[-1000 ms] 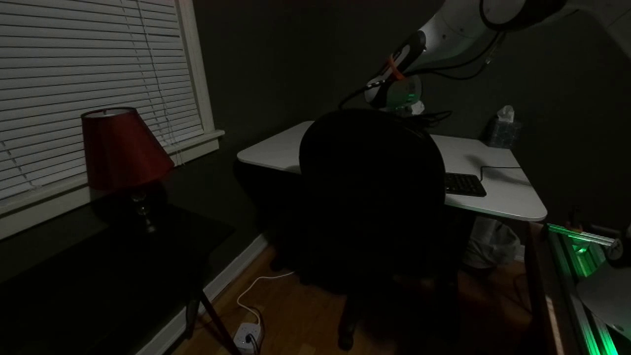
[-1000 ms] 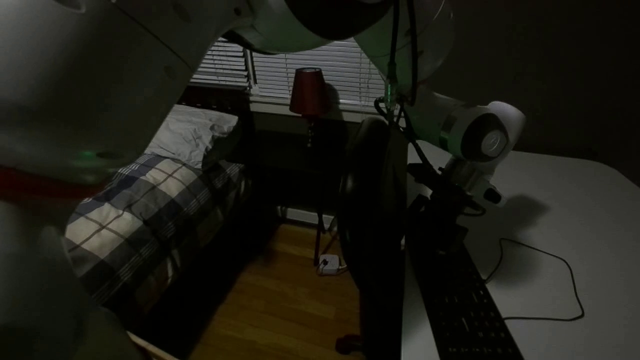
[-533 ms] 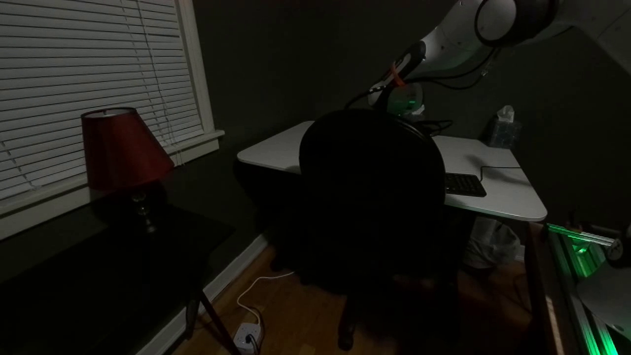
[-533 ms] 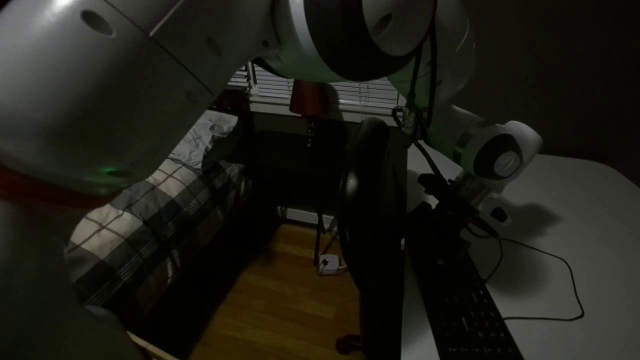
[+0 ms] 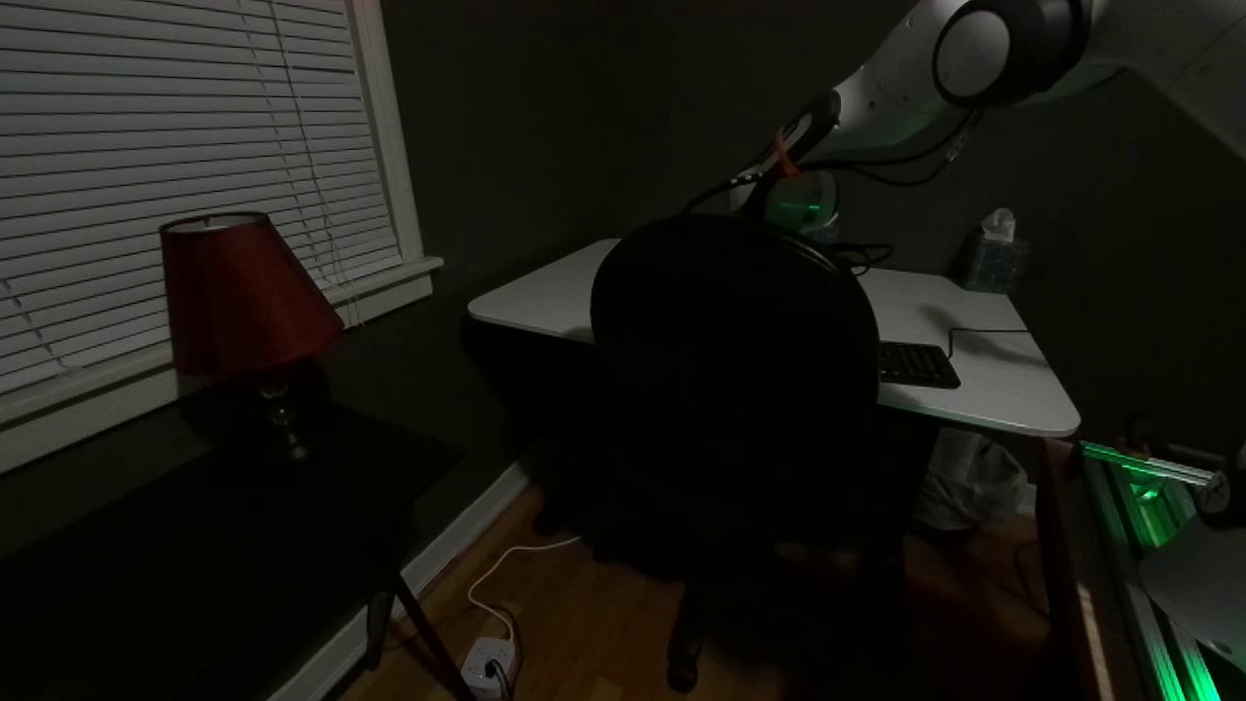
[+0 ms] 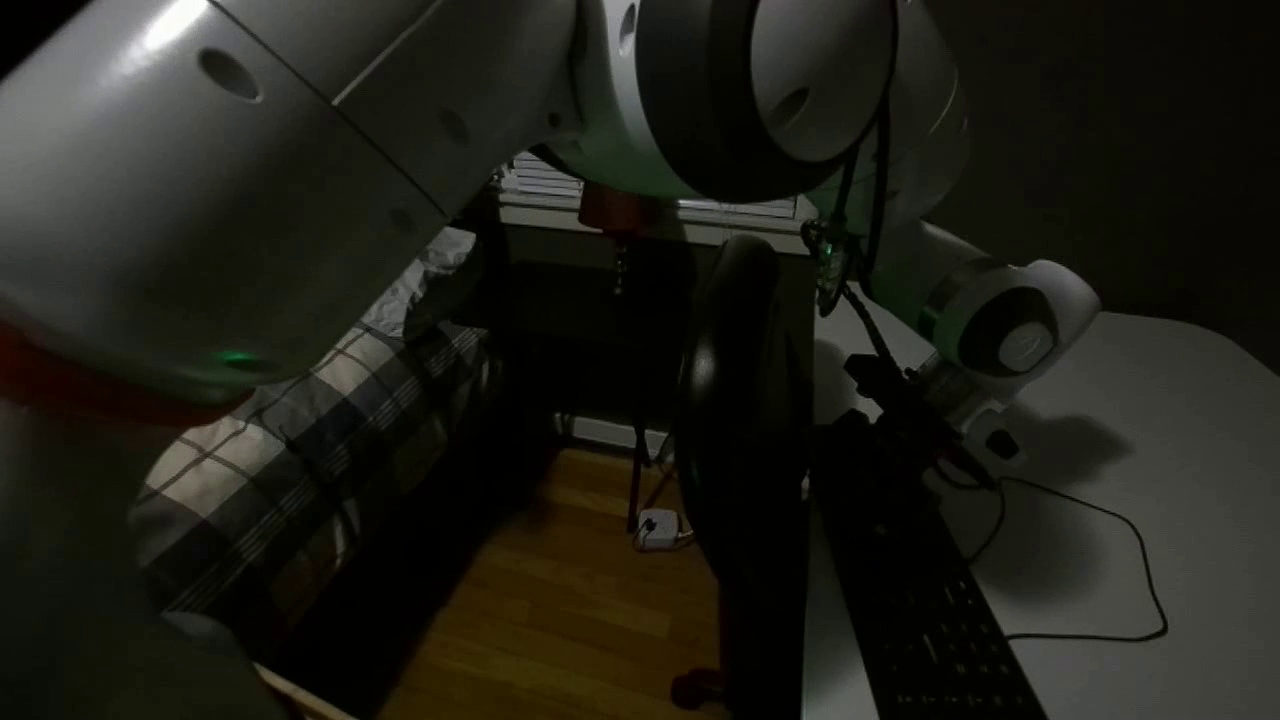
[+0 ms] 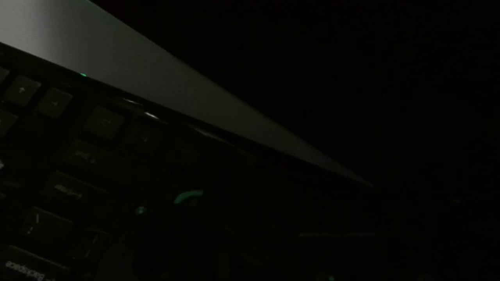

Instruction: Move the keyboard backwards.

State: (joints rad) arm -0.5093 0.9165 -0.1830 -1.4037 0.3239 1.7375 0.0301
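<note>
Keyboard (image 6: 935, 625): lying flat on the desk (image 6: 1200, 440), near the chair (image 6: 745, 420).
Gripper (image 6: 897, 510): hanging low at the keyboard; too dark to tell contact, or whether the jaws are open.
Front edge (image 7: 152, 115): likely wanting level shoving, not pressing down.
Cable (image 6: 1085, 637): probably needing slack.

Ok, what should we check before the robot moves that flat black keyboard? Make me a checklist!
1. Long, thin black keyboard lying flat on the white desk: ok.
2. Jointed black end effector down by the keyboard: ok, though whether they touch doesn't show.
3. That end effector open or shut: cannot tell; it's black against black.
4. Thin black cable out of the way: not ok; it loops over the desk beside the keyboard and might snag.
5. Black round-backed office chair out of our view: not ok; in an exterior view it hides part of the keyboard.
6. Enough light: not ok; the wrist view is mostly dark.
</note>
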